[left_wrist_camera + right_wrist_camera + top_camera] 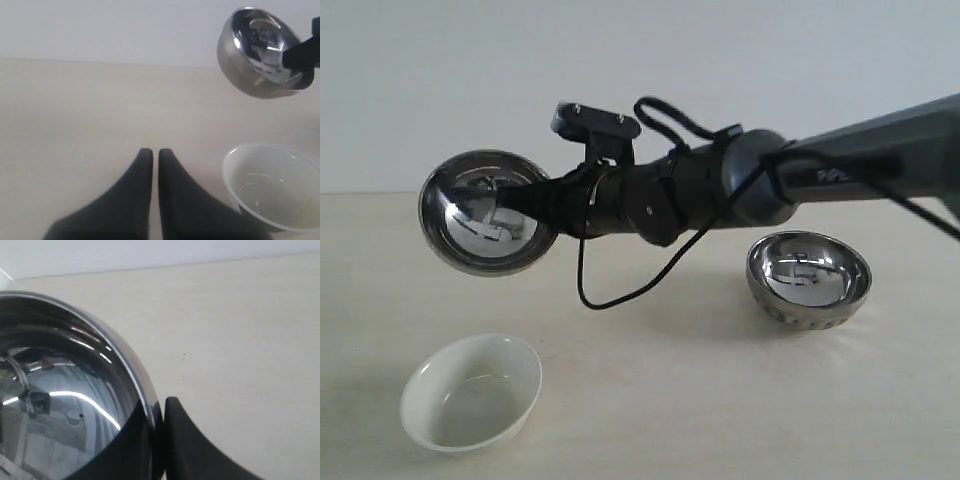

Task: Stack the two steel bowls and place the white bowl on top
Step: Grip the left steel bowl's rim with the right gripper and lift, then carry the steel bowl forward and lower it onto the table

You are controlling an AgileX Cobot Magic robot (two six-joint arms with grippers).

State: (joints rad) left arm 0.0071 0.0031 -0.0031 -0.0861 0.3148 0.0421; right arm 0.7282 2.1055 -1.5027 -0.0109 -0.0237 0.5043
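My right gripper (542, 205) reaches across to the left and is shut on the rim of the smooth steel bowl (485, 213), which hangs tilted in the air with its opening facing the camera. In the right wrist view that bowl (60, 405) fills one side, its rim pinched at my right gripper (159, 412). It also shows in the left wrist view as the smooth steel bowl (262, 52). The ribbed steel bowl (809, 279) rests on the table at the right. The white bowl (471, 392) (272, 187) sits at the front left. My left gripper (151, 153) is shut and empty beside it.
The pale wooden table (660, 400) runs to a plain light wall behind. A black cable (620, 295) loops down from the right arm (840, 170), which spans the middle of the exterior view above the table.
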